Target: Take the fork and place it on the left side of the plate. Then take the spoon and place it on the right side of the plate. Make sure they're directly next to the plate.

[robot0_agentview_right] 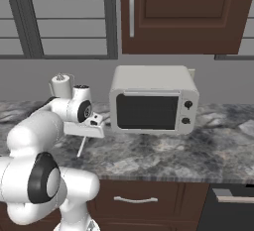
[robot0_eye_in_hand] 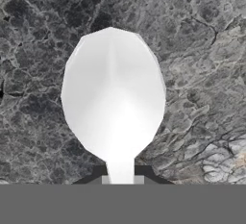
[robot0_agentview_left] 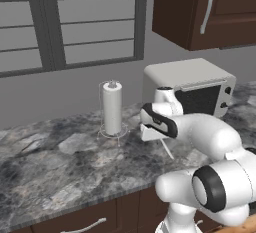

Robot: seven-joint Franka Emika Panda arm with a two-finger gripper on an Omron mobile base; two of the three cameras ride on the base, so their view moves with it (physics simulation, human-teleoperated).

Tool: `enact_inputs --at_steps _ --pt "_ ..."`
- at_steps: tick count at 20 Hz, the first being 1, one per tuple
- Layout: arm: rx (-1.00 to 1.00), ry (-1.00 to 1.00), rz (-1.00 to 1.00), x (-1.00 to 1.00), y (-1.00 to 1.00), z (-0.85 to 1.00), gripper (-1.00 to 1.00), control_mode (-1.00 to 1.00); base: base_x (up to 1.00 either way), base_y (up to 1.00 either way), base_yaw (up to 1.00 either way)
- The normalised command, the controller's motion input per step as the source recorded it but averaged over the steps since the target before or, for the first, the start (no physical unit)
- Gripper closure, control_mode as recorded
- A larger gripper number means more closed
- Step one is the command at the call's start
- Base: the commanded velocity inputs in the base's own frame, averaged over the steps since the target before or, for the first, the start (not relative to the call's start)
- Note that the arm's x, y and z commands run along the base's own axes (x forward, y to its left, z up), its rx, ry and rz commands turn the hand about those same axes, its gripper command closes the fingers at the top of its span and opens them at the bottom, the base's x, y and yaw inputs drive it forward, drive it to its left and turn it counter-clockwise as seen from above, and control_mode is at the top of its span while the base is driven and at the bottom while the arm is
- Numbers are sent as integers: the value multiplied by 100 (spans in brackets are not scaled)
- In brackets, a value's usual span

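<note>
We see the spoon [robot0_eye_in_hand: 114,93] as smooth, matt white, more like plastic than polished metal, with soft shading and no sharp glints; in the base views its thin handle [robot0_agentview_left: 167,149] looks equally pale and dull. The counter [robot0_agentview_left: 60,169] under it reads as polished stone, grey marbled with dark veins and lighter patches. The microwave [robot0_agentview_right: 151,98] has a matt cream casing and a dark, slightly glossy door panel. We take the roll [robot0_agentview_left: 112,108] for white paper on a thin wire holder. The cabinets [robot0_agentview_right: 188,14] look like dark brown wood with a satin finish and pale metal handles.
</note>
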Motion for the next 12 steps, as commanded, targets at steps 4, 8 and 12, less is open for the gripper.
enact_inputs --at_steps 4,8,12 --pt "0 0 0 0 0 0 100 -100 0 0 0" --pt "0 0 0 0 0 0 100 -100 0 0 0" --pt "0 0 0 0 0 0 100 100 0 0 0"
